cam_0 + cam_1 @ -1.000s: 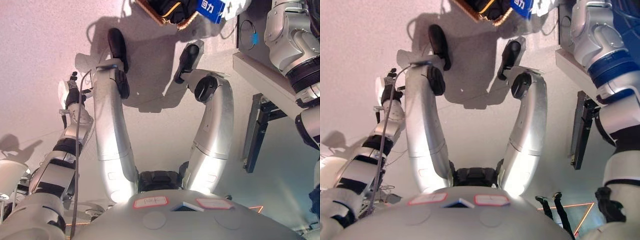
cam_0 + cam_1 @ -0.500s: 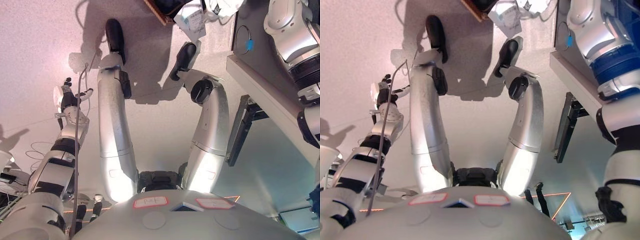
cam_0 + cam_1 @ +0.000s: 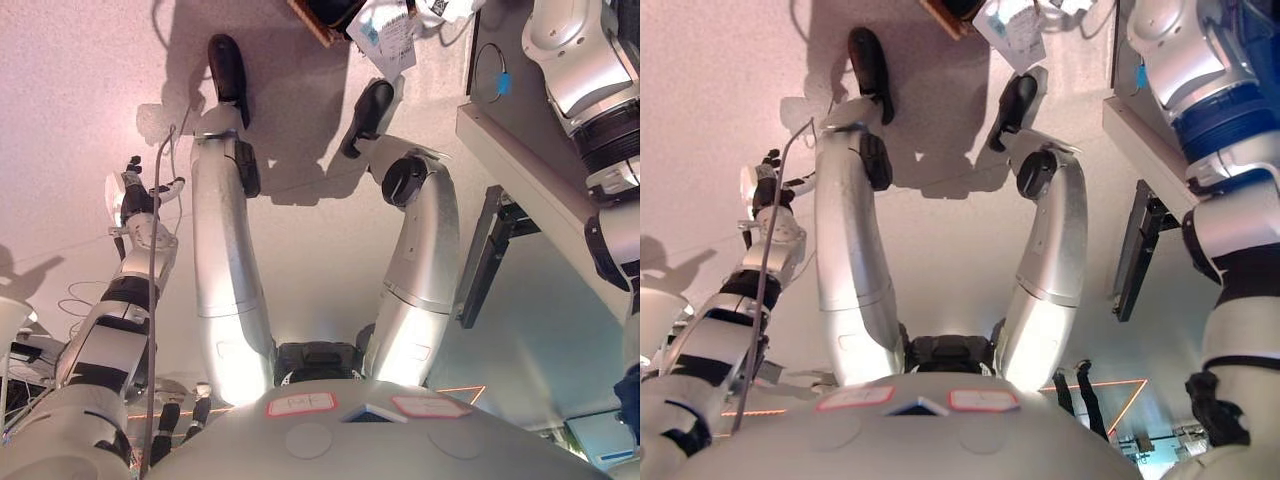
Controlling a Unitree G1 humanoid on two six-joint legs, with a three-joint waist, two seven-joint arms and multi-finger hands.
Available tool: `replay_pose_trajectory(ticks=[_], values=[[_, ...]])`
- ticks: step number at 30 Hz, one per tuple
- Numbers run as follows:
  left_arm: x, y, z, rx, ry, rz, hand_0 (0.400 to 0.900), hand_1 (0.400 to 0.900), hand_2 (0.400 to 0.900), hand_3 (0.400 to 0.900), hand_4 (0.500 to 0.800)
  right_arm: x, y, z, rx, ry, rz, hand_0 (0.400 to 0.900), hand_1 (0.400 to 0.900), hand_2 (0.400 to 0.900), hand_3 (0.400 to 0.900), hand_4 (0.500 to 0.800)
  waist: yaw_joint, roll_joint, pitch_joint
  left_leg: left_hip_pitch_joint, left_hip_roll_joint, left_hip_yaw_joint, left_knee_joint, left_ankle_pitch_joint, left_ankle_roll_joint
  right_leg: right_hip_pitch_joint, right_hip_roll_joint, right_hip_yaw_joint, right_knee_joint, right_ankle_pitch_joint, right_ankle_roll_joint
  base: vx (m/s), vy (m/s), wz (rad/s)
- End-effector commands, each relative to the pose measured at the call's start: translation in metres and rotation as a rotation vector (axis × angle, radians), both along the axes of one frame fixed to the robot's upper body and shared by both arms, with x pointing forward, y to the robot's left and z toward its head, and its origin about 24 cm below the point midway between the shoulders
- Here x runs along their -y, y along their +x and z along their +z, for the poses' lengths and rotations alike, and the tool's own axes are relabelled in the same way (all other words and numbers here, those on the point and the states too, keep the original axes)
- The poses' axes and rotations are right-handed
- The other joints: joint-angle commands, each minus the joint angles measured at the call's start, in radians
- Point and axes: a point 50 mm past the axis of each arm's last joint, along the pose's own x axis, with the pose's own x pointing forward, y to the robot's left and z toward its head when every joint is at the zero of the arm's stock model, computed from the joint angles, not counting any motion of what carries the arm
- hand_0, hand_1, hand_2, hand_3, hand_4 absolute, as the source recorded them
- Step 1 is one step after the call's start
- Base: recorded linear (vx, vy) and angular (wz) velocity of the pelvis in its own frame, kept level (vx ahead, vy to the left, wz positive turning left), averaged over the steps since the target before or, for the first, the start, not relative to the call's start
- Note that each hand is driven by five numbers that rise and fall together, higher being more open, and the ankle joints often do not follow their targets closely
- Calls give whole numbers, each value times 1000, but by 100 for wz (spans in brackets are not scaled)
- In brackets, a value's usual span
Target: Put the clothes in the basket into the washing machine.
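Observation:
The brown wicker basket (image 3: pixel 308 16) shows only as a corner at the top edge, with dark clothes (image 3: pixel 335 10) inside. A white printed tag (image 3: pixel 385 35) hangs at the basket's right side. The dark grey washing machine (image 3: pixel 500 50) stands at the upper right, over a pale ledge. My left hand (image 3: pixel 132 190) hangs low at the left, away from the basket, fingers relaxed and empty. My right arm (image 3: pixel 585 70) reaches up along the right edge towards the machine. Its hand is past the top of both views.
A dark flat panel (image 3: pixel 490 265) stands out below the machine's pale ledge (image 3: pixel 530 170) at the right. The pale speckled floor (image 3: pixel 80 80) spreads to the left of the basket. A white rounded object (image 3: pixel 8 320) sits at the far left edge.
The view has shifted downward. The tag by the basket now shows its white printed side where its blue side showed a second ago. The left hand stays idle.

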Motion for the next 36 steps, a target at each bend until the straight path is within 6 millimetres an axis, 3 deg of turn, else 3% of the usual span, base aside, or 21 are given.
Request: replay_pose_trajectory(ticks=[1,2,6,13,19,25,27,36], values=[[-25,-45,-32,-146,-2,170,900,900,900,900,800,6,4,-14,-95,69,22,900,900,900,900,800,20,11,9,-23,-2,-28,-42,20,-19,12,42,29,-13,24,66,0,0,0],[-24,-42,-31,-138,-9,163,900,900,900,900,800,6,7,-26,-168,126,35,900,900,900,900,800,22,10,8,-23,-2,-29,-41,22,-19,15,42,26,-14,27,66,0,0,0],[-22,-34,-27,-119,-19,159,900,900,900,900,800,7,15,-42,-292,226,51,900,900,900,900,800,24,-3,-4,-23,-1,-34,-57,39,-24,25,46,8,-33,38,66,-5,-6,-2],[-27,-28,-20,-116,19,162,900,900,900,900,800,-11,13,-57,-325,493,208,900,900,900,900,800,9,-29,-27,23,14,-44,-167,82,-36,85,71,-38,-143,78,69,-5,-2,-2],[-35,-28,-15,-114,46,186,900,900,900,900,800,-29,8,-74,-379,457,300,900,900,900,900,800,4,-42,-42,55,13,-54,-227,105,-41,115,95,-54,-191,84,70,-22,-25,6],[-37,-31,-16,-122,49,196,900,900,900,900,800,-33,10,-71,-367,420,293,900,900,900,900,800,7,-38,-53,53,10,-60,-234,109,-43,113,98,-53,-193,78,67,-32,-1,1],[-37,-32,-18,-129,47,203,900,900,900,900,800,-33,10,-69,-352,420,281,400,400,400,400,500,6,-33,-53,50,11,-61,-233,110,-44,110,96,-51,-190,76,66,0,0,0],[-36,-37,-24,-165,57,210,900,900,900,900,800,-33,14,-70,-328,464,243,400,400,400,400,500,0,-26,-59,60,16,-56,-238,112,-41,121,101,-43,-195,79,70,2,11,-3]])
